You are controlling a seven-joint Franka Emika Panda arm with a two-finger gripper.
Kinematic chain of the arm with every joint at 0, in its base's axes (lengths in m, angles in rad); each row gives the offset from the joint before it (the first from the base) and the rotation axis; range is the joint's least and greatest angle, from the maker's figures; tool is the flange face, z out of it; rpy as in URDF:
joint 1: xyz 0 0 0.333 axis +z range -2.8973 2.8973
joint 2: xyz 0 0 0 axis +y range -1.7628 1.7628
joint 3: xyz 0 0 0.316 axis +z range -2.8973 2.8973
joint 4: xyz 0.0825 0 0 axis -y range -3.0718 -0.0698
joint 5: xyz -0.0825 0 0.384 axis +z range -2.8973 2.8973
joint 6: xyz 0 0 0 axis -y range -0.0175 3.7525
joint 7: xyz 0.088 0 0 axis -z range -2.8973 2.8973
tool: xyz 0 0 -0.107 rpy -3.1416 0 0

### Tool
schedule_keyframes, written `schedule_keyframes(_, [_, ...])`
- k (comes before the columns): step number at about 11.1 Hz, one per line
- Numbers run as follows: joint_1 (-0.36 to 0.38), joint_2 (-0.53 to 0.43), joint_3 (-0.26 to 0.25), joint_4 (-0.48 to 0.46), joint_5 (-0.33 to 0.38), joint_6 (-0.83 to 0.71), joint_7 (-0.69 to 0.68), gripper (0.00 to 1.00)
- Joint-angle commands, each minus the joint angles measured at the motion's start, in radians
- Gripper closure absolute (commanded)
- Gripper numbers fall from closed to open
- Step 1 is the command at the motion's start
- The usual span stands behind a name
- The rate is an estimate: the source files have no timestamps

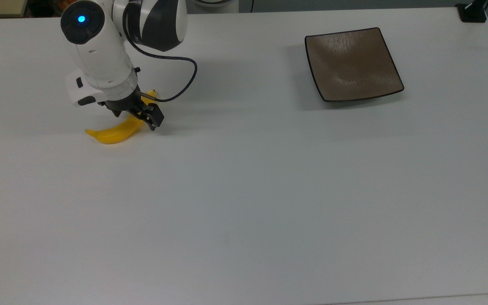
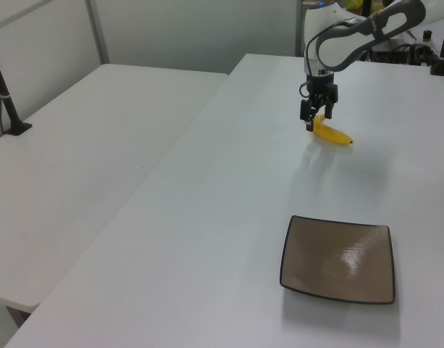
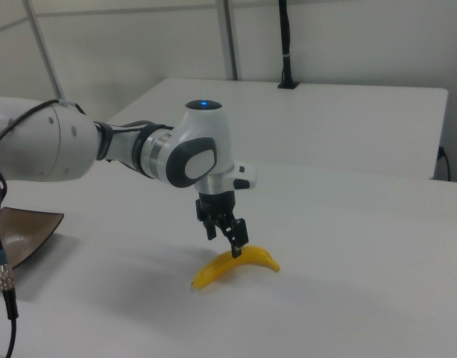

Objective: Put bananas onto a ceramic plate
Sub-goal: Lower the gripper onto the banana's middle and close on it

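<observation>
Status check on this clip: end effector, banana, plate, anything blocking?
End effector open, straddling curved yellow banana on white table. Banana not lifted. Square grey-brown ceramic plate bare, far off; nothing lies between.

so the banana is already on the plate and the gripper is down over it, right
Not quite. The banana lies on the white table, far from the plate, as the top view shows. The gripper is indeed down over the banana.
</observation>
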Motion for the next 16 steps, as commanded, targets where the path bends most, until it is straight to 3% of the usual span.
schedule_keyframes(1, [-0.011,0.011,0.002,-0.011,0.006,0.045,-0.004,0.08])
schedule_keyframes(7, [-0.025,0.011,0.002,-0.025,0.000,0.051,-0.047,0.25])
schedule_keyframes(9, [-0.028,0.009,0.002,-0.027,0.000,0.050,-0.093,0.35])
schedule_keyframes(12, [-0.030,0.011,0.002,-0.036,-0.008,0.051,-0.121,0.56])
schedule_keyframes(15, [-0.022,0.008,0.002,-0.045,-0.008,0.048,-0.168,0.92])
schedule_keyframes(16, [-0.021,0.008,0.002,-0.045,-0.008,0.048,-0.164,1.00])
